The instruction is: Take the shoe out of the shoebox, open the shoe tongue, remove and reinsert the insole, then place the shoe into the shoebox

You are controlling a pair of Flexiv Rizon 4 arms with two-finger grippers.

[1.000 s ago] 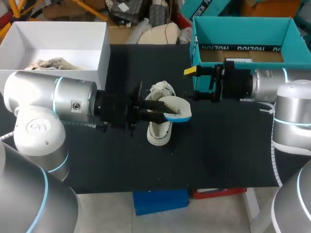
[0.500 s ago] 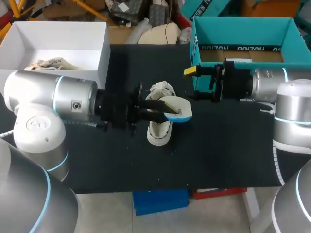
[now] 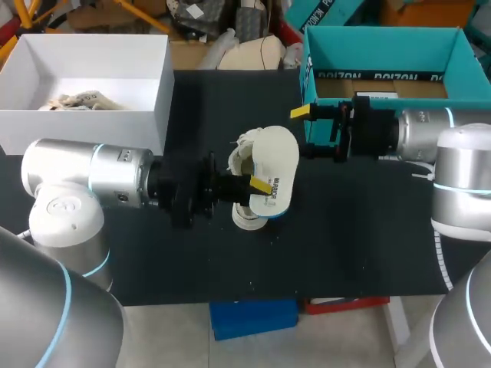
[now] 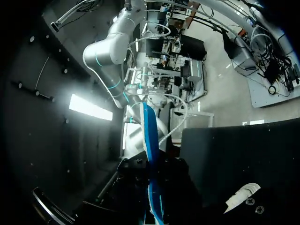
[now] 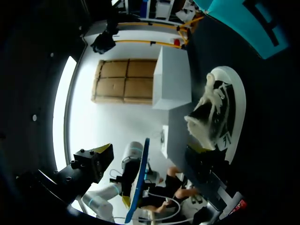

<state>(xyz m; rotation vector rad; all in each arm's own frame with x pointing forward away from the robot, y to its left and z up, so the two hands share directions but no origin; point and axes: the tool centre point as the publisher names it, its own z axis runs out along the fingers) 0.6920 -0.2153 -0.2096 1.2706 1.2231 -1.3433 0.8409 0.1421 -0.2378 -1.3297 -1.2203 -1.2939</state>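
Firmly grips the insole (image 3: 276, 172) in the left gripper (image 3: 258, 186), fingers pinched on one end from two sides; holds it lifted over the shoe (image 3: 245, 217), pale face toward the head camera, blue rim showing; shows it edge-on in the left wrist view, a blue strip between the fingers. Leaves the shoe lying on the black mat (image 3: 345, 245), outside the teal shoebox (image 3: 383, 32); holds the right gripper (image 3: 305, 132) spread and empty just before its front wall, apart from the shoe; finds a white box (image 3: 84, 54) with crumpled paper (image 3: 80, 100) at the mat's far left.

A black table (image 3: 360, 238) bears a shoe (image 3: 245, 218), teal shoebox (image 3: 383, 46), white box (image 3: 77, 130).
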